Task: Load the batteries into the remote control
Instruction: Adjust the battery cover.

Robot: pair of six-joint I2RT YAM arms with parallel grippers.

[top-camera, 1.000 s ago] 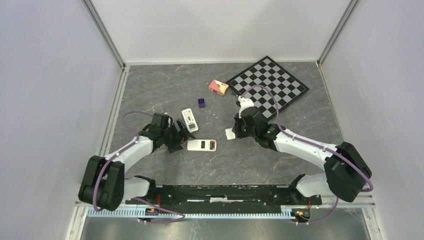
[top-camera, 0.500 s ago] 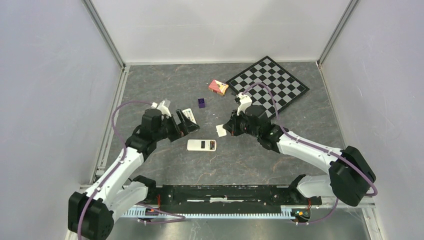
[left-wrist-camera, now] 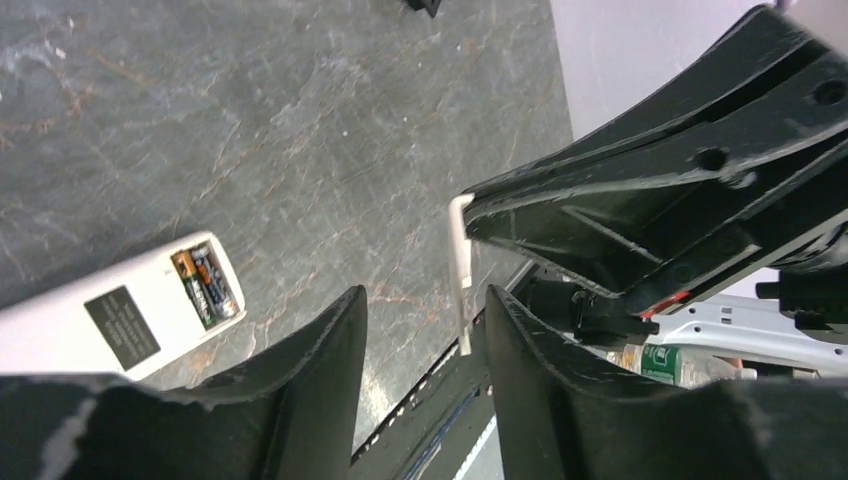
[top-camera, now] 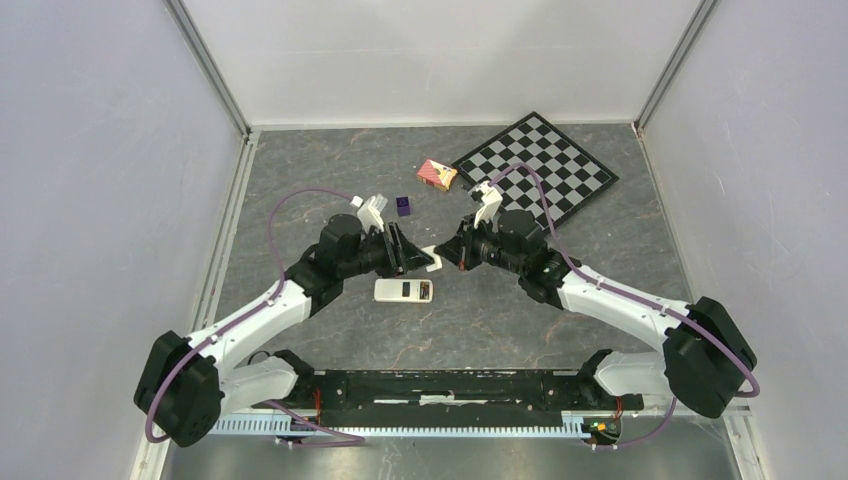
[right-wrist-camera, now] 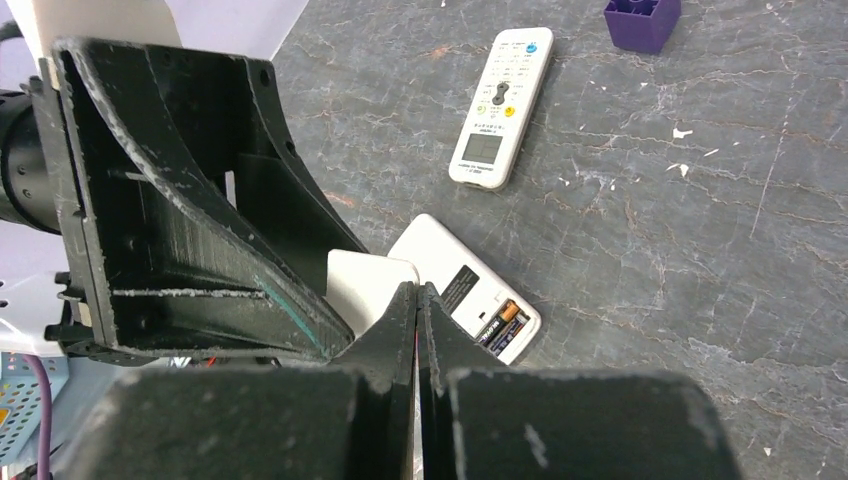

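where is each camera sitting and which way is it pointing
top external: above and behind the robot, looking down; left arm and right arm whole, left gripper and right gripper meeting near the remote control.
left wrist: faces the right gripper; own fingers flank the white cover.
right wrist: faces the left gripper; own fingers shut on that cover.
shared: both wrist views show batteries in the remote.

The white remote (top-camera: 398, 290) lies flat, back up, its bay open at one end. Two dark batteries (left-wrist-camera: 207, 288) sit inside.
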